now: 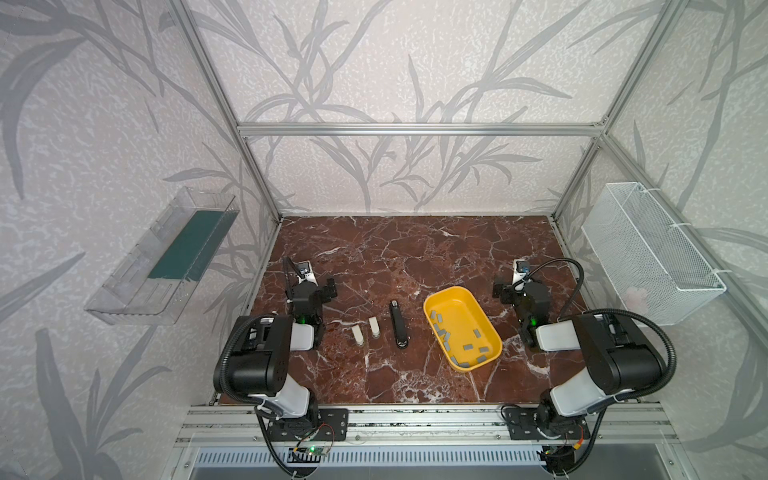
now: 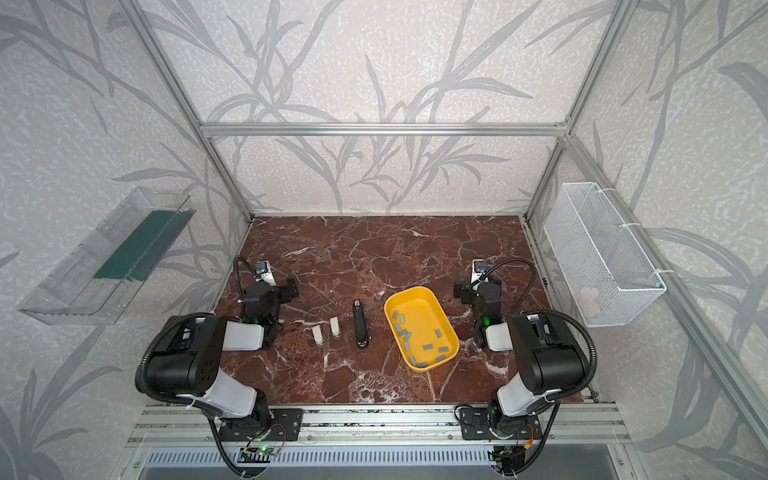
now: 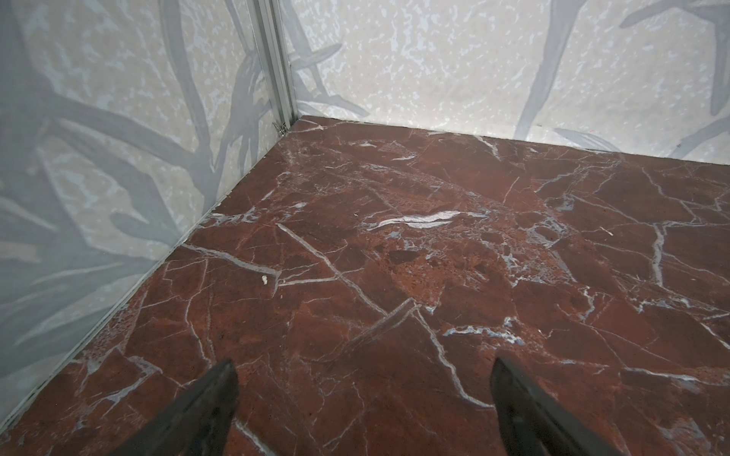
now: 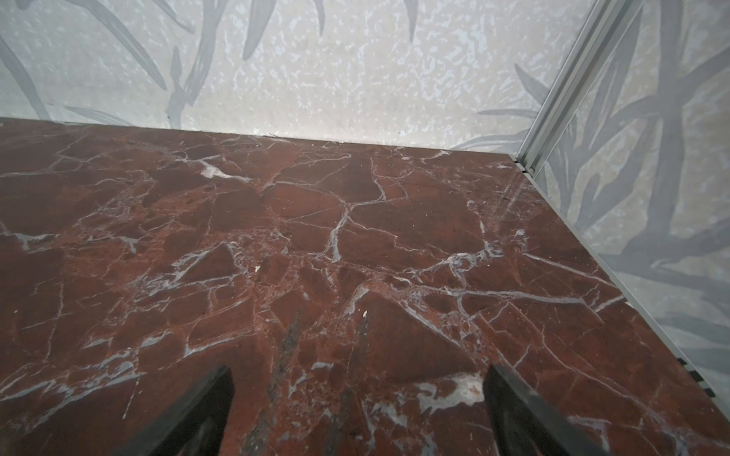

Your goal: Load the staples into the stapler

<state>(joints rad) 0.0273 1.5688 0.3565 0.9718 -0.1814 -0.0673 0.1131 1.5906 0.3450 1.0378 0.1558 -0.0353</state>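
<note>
Stapler [image 1: 398,325], long, slim and black, lies flat on the red-brown marble tabletop [image 3: 395,237] in both top views. It is between the two pincers, well apart from each and nearer the robot's base than their tips, with its length running front to back.

The left pincer [image 3: 363,363] hovers over bare marble with its jaws spread wide and nothing between them. Its wrist view shows only the table's far corner. Two small cream blocks [image 1: 357,336] stand side by side between this pincer's arm and the stapler, just beside the stapler and not touching it.

The right pincer [image 4: 357,369] is likewise spread wide and empty above bare marble. A yellow tray [image 1: 457,316] sits between it and the stapler, closer to the stapler. Short grey strips of staples [image 1: 467,346] lie scattered inside the tray, mostly along the side facing the stapler and at the near end.
</note>
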